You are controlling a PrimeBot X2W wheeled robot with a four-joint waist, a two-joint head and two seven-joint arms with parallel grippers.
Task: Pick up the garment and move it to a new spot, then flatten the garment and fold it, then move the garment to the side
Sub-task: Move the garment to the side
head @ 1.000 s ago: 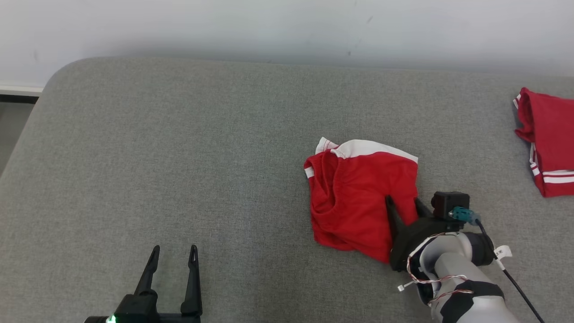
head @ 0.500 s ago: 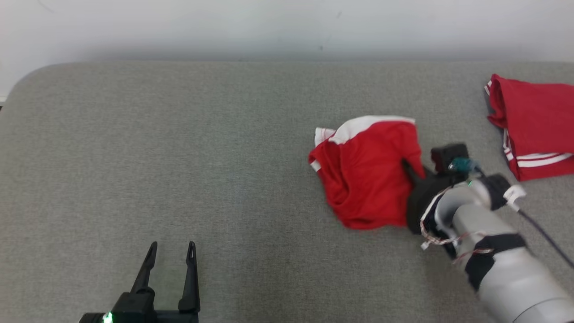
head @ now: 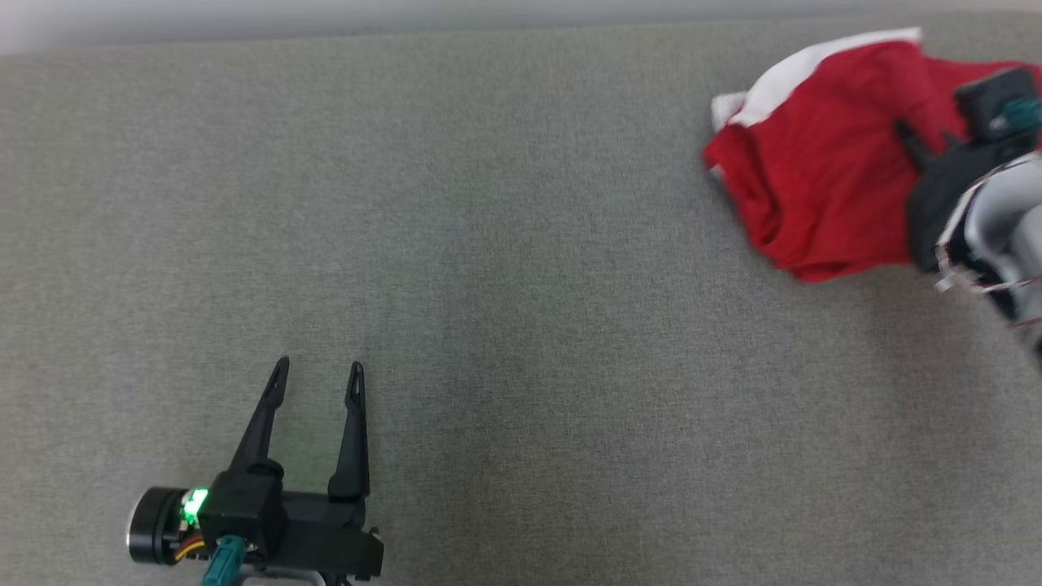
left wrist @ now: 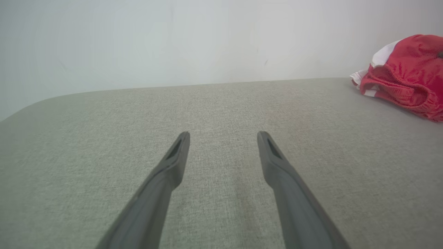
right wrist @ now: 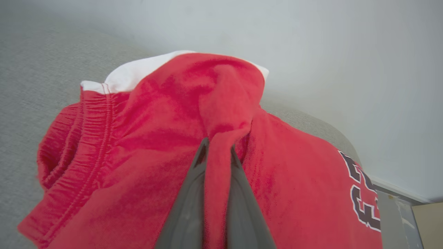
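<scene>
Cloth is pinched in the right gripper [right wrist: 218, 146]: its fingers are closed on a raised ridge of the red garment [head: 814, 187] that runs straight ahead of the tips. The rest hangs either side above the cushion [head: 488, 244]. That arm holds it up. The left gripper [head: 319, 366] is spread wide and empty, with the garment well off to its right, so the right arm is nearer.

Right tool [right wrist: 219, 145]: two dark fingers [right wrist: 187, 207] closed on a raised fold of the red garment [right wrist: 155, 138]. White band [right wrist: 138, 74] along the garment's far edge; gathered waistband [right wrist: 93, 138] at left; dark lettering [right wrist: 363, 197] at right. The garment's left edge hangs above the grey surface [right wrist: 27, 69]; pale wall [right wrist: 328, 52] behind.
</scene>
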